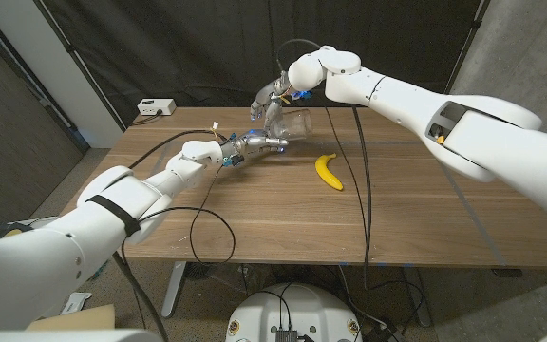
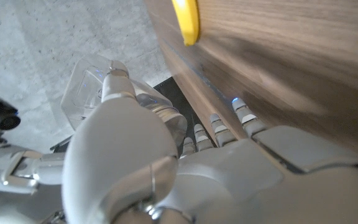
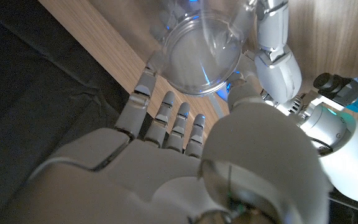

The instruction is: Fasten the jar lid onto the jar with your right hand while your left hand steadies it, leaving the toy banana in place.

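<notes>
Jar (image 1: 293, 124) between both hands' fingers (image 3: 272, 37)

The left hand (image 2: 166, 168) is seen from behind, its fingers (image 2: 219, 127) reaching toward the edge of the wooden bench (image 2: 291, 56). Its thumb lies against the clear jar (image 2: 89, 90), which sits between the thumb and the other fingers. One end of the yellow banana (image 2: 186, 20) lies on the bench, well apart from the hand. A grey wall lies beyond the jar.
</notes>
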